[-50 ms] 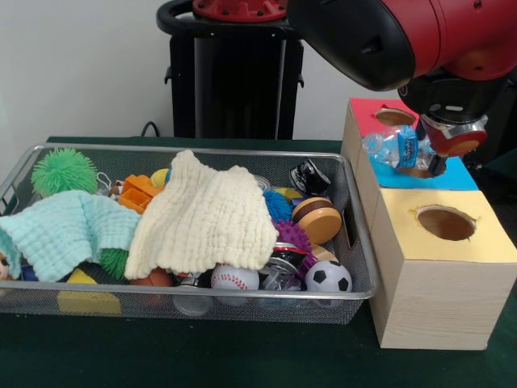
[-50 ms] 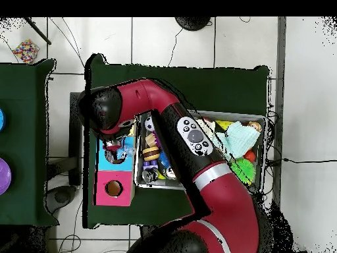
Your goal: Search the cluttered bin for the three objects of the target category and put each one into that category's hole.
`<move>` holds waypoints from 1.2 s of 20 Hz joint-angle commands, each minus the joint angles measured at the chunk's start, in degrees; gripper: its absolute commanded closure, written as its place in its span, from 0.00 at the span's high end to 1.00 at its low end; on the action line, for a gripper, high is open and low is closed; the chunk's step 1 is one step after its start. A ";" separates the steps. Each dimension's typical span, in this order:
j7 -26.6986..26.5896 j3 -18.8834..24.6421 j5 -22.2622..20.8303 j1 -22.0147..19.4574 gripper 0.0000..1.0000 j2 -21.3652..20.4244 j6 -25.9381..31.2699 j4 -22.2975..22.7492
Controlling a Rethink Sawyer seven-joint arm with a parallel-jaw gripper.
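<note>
A crumpled clear plastic bottle (image 1: 392,149) with a blue label lies sideways in my gripper (image 1: 440,162), which is open around it. The bottle rests across, and the gripper hangs just over, the hole in the blue-topped box (image 1: 462,175), hiding most of that hole. The red-topped box (image 1: 367,113) with its hole stands behind it. In front is the yellow-topped box (image 1: 477,242), its hole (image 1: 445,222) uncovered. In the overhead view the gripper (image 2: 117,153) sits over the blue box (image 2: 103,158), beside the wire bin (image 2: 262,135).
The wire bin (image 1: 202,293) holds a cream cloth (image 1: 206,218), a mint cloth (image 1: 69,230), a green spiky ball (image 1: 63,170), a baseball (image 1: 234,279), a soccer ball (image 1: 328,277), a toy hamburger and other toys. The arm crosses above the bin's right end.
</note>
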 commanded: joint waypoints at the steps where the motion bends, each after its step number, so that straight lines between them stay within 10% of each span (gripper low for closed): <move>1: 6.23 -4.88 -2.38 -0.26 1.00 0.63 -3.38 2.53; 24: 11.38 -4.50 2.55 0.39 1.00 -3.42 -1.44 4.47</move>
